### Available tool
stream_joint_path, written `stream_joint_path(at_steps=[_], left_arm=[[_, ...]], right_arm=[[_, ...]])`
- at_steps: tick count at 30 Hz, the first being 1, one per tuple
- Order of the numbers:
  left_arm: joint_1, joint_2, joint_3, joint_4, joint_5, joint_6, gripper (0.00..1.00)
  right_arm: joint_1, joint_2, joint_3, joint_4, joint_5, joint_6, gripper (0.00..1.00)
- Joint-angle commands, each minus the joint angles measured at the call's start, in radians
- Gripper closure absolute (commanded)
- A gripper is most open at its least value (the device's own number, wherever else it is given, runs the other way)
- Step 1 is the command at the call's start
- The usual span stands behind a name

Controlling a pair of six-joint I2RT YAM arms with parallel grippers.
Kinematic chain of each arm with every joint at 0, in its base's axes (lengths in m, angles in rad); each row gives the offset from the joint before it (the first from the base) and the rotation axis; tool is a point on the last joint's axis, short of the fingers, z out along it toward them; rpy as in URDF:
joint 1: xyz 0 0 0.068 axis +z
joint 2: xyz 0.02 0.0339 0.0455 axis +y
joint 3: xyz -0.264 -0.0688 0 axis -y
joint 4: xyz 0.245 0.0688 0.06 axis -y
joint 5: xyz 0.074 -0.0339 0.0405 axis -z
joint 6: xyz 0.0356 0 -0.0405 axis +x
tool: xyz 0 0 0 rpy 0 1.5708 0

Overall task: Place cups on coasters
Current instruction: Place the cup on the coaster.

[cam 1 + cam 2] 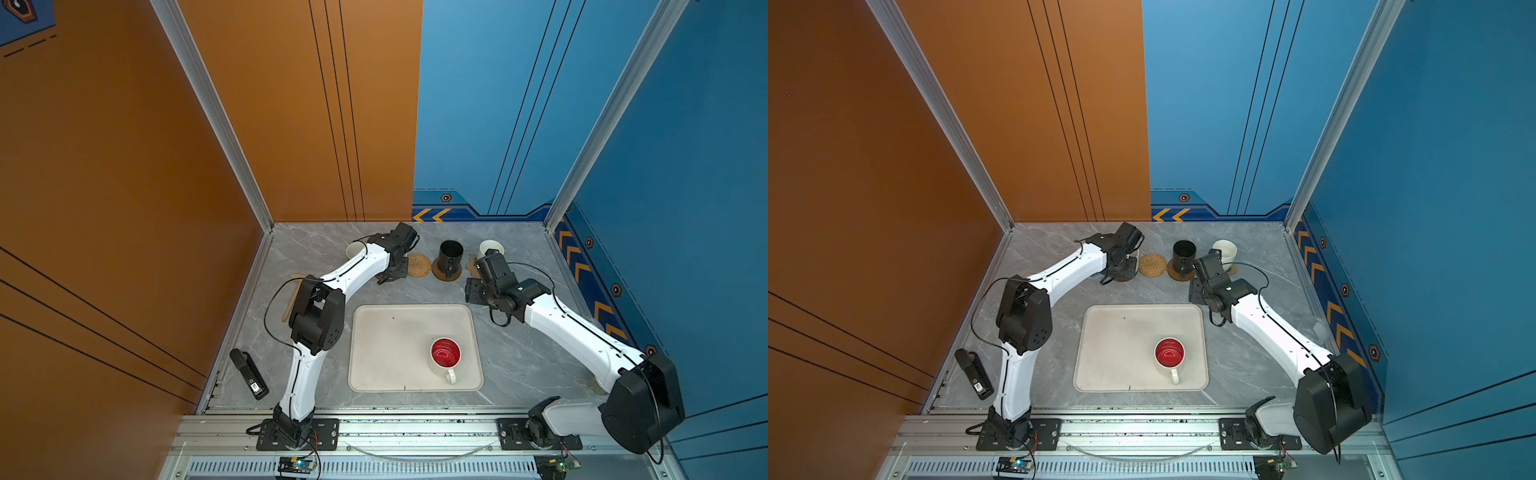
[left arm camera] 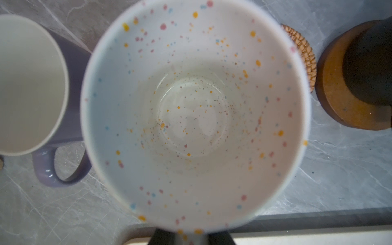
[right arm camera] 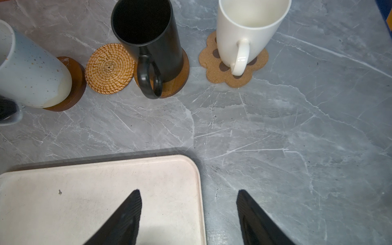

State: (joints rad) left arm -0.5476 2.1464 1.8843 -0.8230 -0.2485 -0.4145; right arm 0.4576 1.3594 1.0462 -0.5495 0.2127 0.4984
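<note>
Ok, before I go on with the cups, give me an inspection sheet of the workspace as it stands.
Surface: grey marble tabletop, cream tray in the middle.
Job's things: black mug on plain brown coaster; cream-white mug on paw coaster; speckled mug on or just over glossy brown coaster; rattan coaster bare; red-inside mug on the tray; lavender mug beside the speckled one, its coaster hidden.
Clutter: black handheld device and wooden stick at the left edge.
Grippers: left gripper shut on the speckled mug; right gripper open, empty, above the tray's corner.
Cables: a black cable loops off each arm.
Surroundings: orange wall, blue wall, aluminium frame.
</note>
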Motion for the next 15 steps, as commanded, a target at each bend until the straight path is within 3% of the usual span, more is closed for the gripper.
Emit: stream_joint_path(at_steps=[1, 15], left_arm=[[0.016, 0.012, 0.066, 0.039, -0.011, 0.004, 1.0], [0.025, 0.03, 0.047, 0.076, -0.01, -0.011, 1.0]], right_arm=[[-0.005, 0.01, 0.031, -0.038, -0.003, 0.022, 0.3], [-0.004, 0.033, 0.055, -0.053, -0.001, 0.022, 0.3]])
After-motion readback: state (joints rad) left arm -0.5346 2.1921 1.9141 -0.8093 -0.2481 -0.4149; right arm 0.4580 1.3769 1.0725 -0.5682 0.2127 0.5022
